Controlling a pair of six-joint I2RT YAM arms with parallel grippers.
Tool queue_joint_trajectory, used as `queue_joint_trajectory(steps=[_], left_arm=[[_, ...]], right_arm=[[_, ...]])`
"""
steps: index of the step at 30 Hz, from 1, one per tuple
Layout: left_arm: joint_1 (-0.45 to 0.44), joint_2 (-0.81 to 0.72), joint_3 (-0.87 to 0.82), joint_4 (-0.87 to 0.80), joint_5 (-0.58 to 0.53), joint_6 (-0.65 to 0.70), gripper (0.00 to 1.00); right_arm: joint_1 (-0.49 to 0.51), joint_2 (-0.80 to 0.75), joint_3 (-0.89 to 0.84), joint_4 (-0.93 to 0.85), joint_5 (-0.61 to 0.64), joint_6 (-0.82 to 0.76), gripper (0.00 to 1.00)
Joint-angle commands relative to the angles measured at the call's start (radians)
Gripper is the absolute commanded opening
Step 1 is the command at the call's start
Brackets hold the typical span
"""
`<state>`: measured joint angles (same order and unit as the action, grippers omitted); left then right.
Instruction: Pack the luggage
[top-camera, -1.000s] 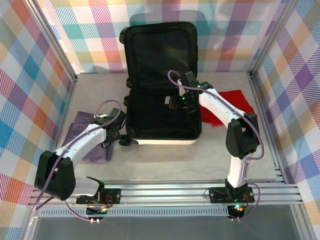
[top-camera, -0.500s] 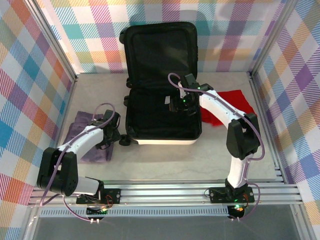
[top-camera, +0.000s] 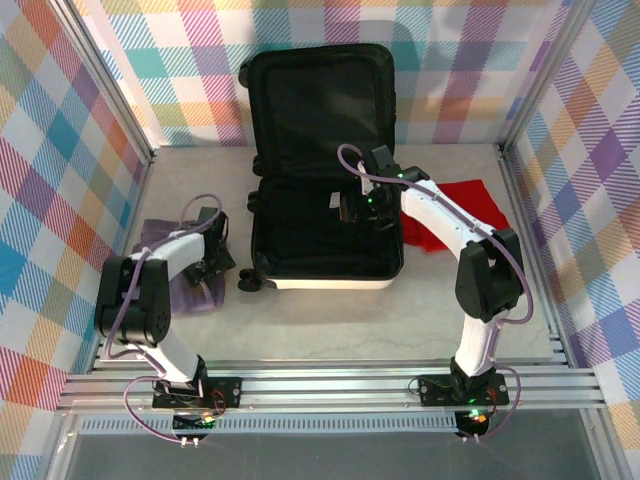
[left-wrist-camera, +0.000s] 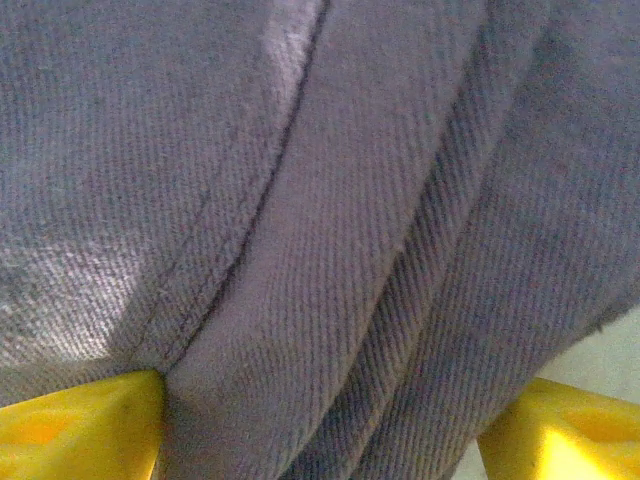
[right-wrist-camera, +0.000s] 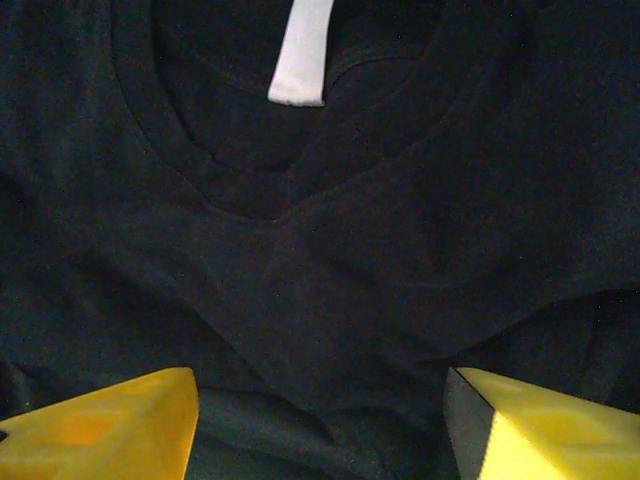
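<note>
So, nearest us, the left gripper (top-camera: 208, 268) has swung away from the suitcase's side and now sits down on the folded purple garment (left-wrist-camera: 320, 200). Its yellow fingers (left-wrist-camera: 80, 425) are spread wide with ridged twill bunched between them, not pinched yet, we'd say. Looks like that's the next item to go in.

Behind it the luggage (top-camera: 330, 284) lies open mid-table: white hard shell, black fabric lining, lid propped upright at the back. The right gripper (right-wrist-camera: 320, 430) hasn't budged. It's inside the base, fingers wide over a soft black shirt (right-wrist-camera: 320, 280) with a white neck label (right-wrist-camera: 298, 55). The red cloth (top-camera: 470, 205) waits off to the right.
</note>
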<state>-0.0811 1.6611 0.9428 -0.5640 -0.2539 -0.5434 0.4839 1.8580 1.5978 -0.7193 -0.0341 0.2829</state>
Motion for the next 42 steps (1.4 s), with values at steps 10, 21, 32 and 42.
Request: queue_joint_trajectory(steps=[10, 21, 32, 42], left_arm=[[0.010, -0.066, 0.128, -0.040, 0.074, 0.154, 0.81], [0.009, 0.094, 0.249, -0.169, 0.022, 0.242, 0.80], [0.009, 0.222, 0.259, -0.168, 0.024, 0.257, 0.75], [0.010, 0.280, 0.225, -0.146, -0.016, 0.249, 0.11]], right_arm=[[0.002, -0.062, -0.036, -0.010, 0.011, -0.010, 0.73], [0.002, -0.069, -0.034, -0.005, 0.006, -0.008, 0.77], [0.002, -0.089, -0.064, 0.001, 0.018, -0.002, 0.79], [0.002, -0.120, -0.077, 0.003, 0.041, -0.008, 0.79]])
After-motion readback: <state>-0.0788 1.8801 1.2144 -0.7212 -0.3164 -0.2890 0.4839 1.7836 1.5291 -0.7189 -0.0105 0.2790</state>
